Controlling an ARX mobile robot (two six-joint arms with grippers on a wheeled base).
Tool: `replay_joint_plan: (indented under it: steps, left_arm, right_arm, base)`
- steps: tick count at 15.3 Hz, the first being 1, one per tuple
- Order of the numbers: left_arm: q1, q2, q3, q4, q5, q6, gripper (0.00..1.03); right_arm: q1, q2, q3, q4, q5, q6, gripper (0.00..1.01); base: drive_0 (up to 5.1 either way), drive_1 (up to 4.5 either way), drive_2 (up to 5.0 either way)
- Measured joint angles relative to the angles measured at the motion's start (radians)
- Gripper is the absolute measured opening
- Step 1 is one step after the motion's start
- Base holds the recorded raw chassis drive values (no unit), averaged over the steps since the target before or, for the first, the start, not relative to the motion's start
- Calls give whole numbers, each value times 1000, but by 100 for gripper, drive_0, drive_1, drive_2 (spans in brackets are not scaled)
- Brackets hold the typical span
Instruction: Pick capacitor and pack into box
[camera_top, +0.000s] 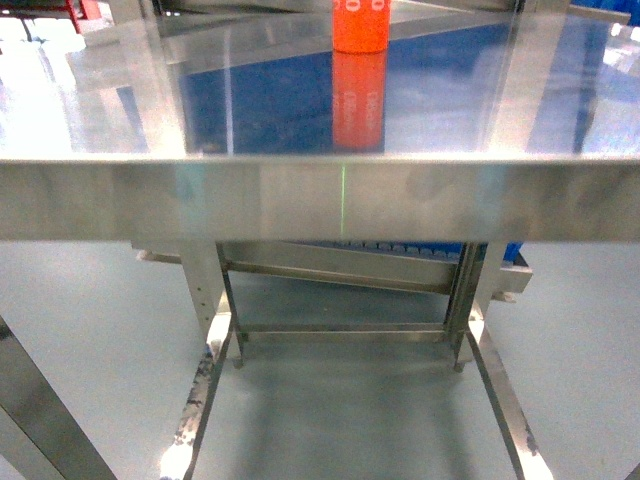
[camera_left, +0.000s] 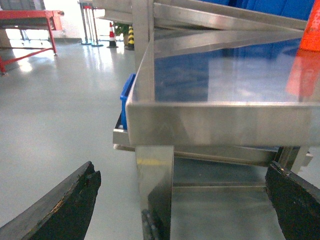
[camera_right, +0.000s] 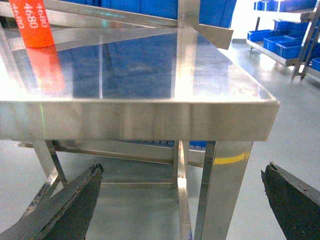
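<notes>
Capacitor (camera_top: 360, 25): standing upright on bench (camera_top: 320, 195), far side, centre. Box: not on bench.
Left end effector (camera_left: 182, 200), right end effector (camera_right: 182, 200): both gaping wide, empty, hanging below bench edge.
Risk I am watching: raising arms straight up, fingers striking edge; a clumsy reach toppling capacitor.

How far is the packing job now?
Nothing looks done. The capacitor stands upright on the steel table, untouched. Both grippers, left and right, are open, below the table edge, holding nothing. The box is not on the table. Picking and packing remain.
</notes>
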Motion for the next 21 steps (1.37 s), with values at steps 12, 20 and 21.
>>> replay_joint_plan:
  steps: [12, 20, 21]
  left_arm:
    - [0, 0, 0, 1, 0, 0, 98]
    - [0, 0, 0, 0, 0, 0, 98]
    - [0, 0, 0, 0, 1, 0, 98]
  right_arm:
    - [0, 0, 0, 3, 0, 0, 98]
    - [0, 0, 0, 0, 0, 1, 98]
    - [0, 0, 0, 1, 0, 1, 98]
  base:
    - [0, 0, 0]
    - [0, 0, 0]
    - [0, 0, 0]
